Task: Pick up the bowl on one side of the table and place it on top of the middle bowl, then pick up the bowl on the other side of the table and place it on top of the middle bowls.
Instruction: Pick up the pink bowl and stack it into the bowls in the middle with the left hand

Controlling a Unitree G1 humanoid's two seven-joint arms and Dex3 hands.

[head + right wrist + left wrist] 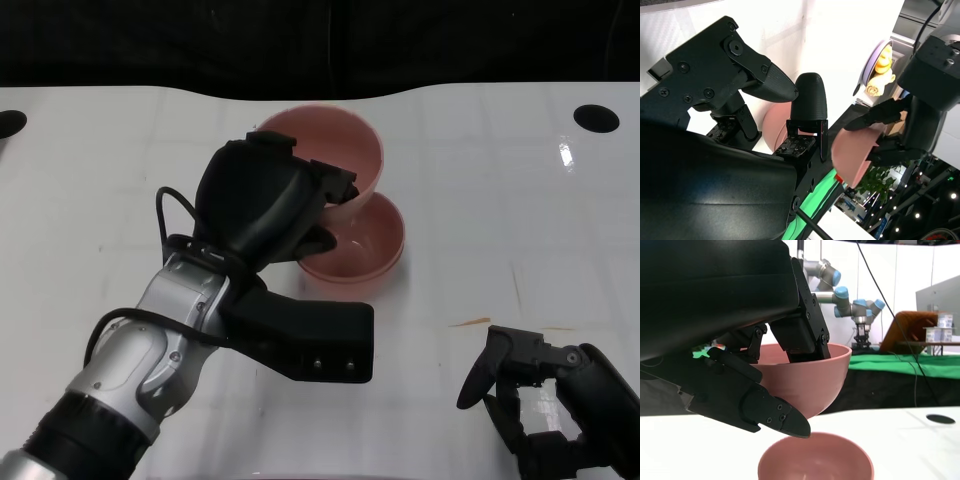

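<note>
My left hand point(262, 200) grips a pink bowl point(345, 148) by its near rim and holds it in the air, tilted. Just below and slightly nearer to me, a stack of two pink bowls point(362, 248) stands on the white table point(480, 200). The left wrist view shows the held bowl point(810, 382) hanging above the lower bowls point(816, 459) with a gap between them, my fingers point(762, 407) under and inside its rim. My right hand point(548, 400) rests at the table's near right, fingers closed and empty. In the right wrist view the held bowl point(854, 156) appears beyond my fingers point(810, 102).
Two black round holes sit in the tabletop, one at the far right point(597, 117) and one at the far left point(8, 122). A small brown mark point(470, 322) lies right of the bowls. A grey and blue robot arm point(850, 302) stands beyond the table.
</note>
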